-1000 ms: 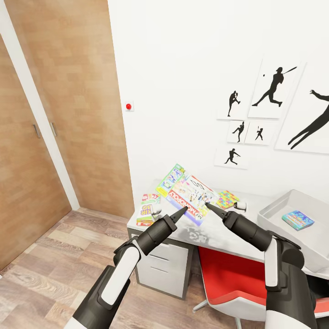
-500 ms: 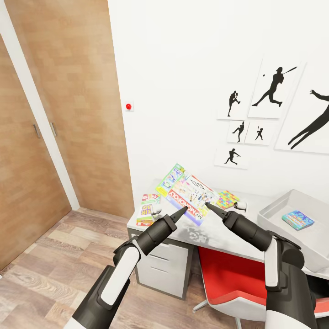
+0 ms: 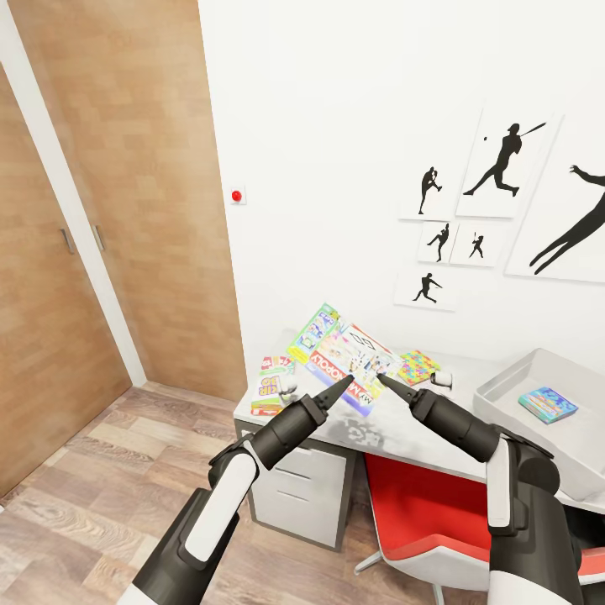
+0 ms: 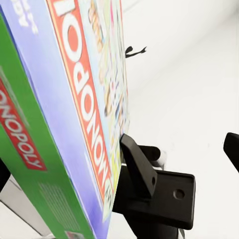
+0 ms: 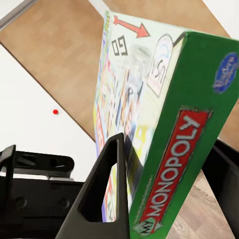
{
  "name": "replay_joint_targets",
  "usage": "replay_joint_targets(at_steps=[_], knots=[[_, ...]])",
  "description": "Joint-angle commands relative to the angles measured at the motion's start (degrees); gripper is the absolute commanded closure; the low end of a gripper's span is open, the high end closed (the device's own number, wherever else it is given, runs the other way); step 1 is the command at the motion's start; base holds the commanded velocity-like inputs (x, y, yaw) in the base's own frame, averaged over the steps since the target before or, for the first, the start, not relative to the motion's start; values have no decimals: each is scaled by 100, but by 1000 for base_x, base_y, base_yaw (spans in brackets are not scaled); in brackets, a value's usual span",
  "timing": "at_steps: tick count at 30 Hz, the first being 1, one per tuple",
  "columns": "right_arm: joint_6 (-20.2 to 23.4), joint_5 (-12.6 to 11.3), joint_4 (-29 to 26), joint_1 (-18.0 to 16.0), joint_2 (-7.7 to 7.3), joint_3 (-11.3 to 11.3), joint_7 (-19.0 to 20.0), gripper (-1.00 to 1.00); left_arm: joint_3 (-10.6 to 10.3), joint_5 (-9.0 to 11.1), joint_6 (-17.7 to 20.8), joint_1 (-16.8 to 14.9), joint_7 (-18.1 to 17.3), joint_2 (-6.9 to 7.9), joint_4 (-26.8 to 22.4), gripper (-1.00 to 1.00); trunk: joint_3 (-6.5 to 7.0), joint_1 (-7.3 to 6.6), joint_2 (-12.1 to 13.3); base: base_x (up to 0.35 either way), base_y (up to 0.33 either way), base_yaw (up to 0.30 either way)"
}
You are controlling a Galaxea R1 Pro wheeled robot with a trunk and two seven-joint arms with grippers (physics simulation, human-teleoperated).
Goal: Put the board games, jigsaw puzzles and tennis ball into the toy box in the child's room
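— Where's the big game right now?

— The Monopoly box point(image 3: 349, 356) sits at the centre of the frame, tilted up and lifted off the surface point(image 3: 395, 433), caught between the two arms. The right gripper point(image 3: 386, 382) pinches it: in the right wrist view a dark finger point(image 5: 107, 191) lies on the printed face and the other on the far side of the green edge point(image 5: 179, 164). The left gripper point(image 3: 343, 384) meets the box's lower edge from the left; in the left wrist view the box point(image 4: 64, 124) lies between its fingers, but one of them point(image 4: 231, 149) stands well clear of it, so I can't tell whether it's clamped.

— And the rest of the toys?

— The Skip-Bo box point(image 3: 270, 383) lies flat at the left end of the light grey surface, just left of the left arm. One jigsaw puzzle point(image 3: 418, 366) lies flat further right, near the wall, close to the Monopoly box's right corner. A small white thing point(image 3: 444, 380) sits just beside it; I can't make out what it is.

— The toy box?

— At the right edge of the frame point(image 3: 504, 382), grey and lidless, with a small colourful blue box point(image 3: 547, 404) lying flat inside. A red chair point(image 3: 420, 512) is tucked under the surface in the lower right, and baseball-player silhouettes point(image 3: 502, 160) hang on the white wall in the upper right.
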Motion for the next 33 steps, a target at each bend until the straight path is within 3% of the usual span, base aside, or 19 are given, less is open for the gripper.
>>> replay_joint_targets(at_steps=[1,10,19,23,26,33], knots=[[36,-7,-1,-7,4,-9,14,100,3,62,56,-4,1,-1,1,-100,-9,2,-8,0,0,0],[206,3,-131,-33,-42,-7,-5,100,10,60,81,-11,26,2,5,-100,-9,2,-8,0,0,0],[824,44,-320,-346,-353,-56,-32,100,70,51,272,-15,103,56,11,-100,-1,2,-8,0,0,-31],[824,48,-336,-434,-501,-143,-57,100,92,45,442,-19,155,79,10,-100,13,2,-8,0,0,-160],[824,35,-344,-478,-595,-330,-85,100,151,41,602,-20,183,105,10,-100,25,2,-8,0,0,-205],[824,25,-350,-510,-666,-514,-105,100,278,39,749,-22,196,126,13,-100,54,2,-8,0,0,-235]])
